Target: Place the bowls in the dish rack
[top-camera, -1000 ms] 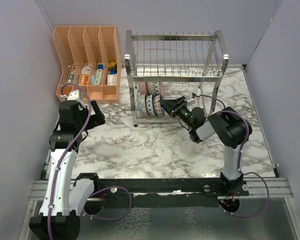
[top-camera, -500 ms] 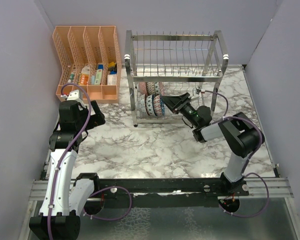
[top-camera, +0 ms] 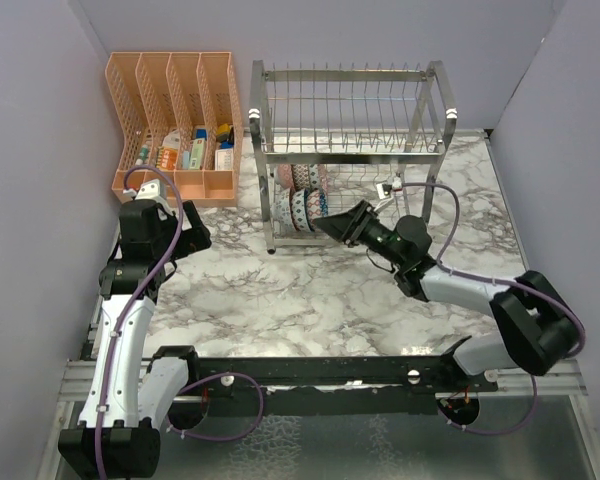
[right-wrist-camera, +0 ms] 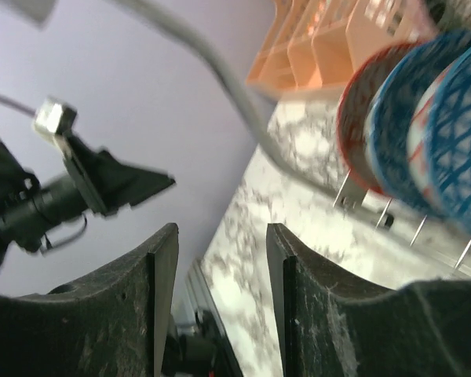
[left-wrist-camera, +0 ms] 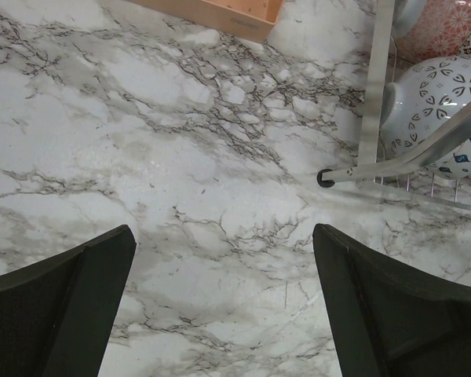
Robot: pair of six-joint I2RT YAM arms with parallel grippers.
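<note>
— Top external: the right gripper (top-camera: 328,224) has backed away from the dish rack (top-camera: 350,72), fingers spread, nothing between them.
— And the bowls (top-camera: 302,205)?
— Standing in the lower tier. Loading looks about done.

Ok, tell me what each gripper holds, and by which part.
Nothing: the left gripper and right gripper are both open and empty; the bowls sit in the dish rack.

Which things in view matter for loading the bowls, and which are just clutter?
Part of the job:
- bowls, standing on edge in the lower tier
- dish rack

Just lying about:
- orange mesh organizer
- small boxes in its slots
</note>
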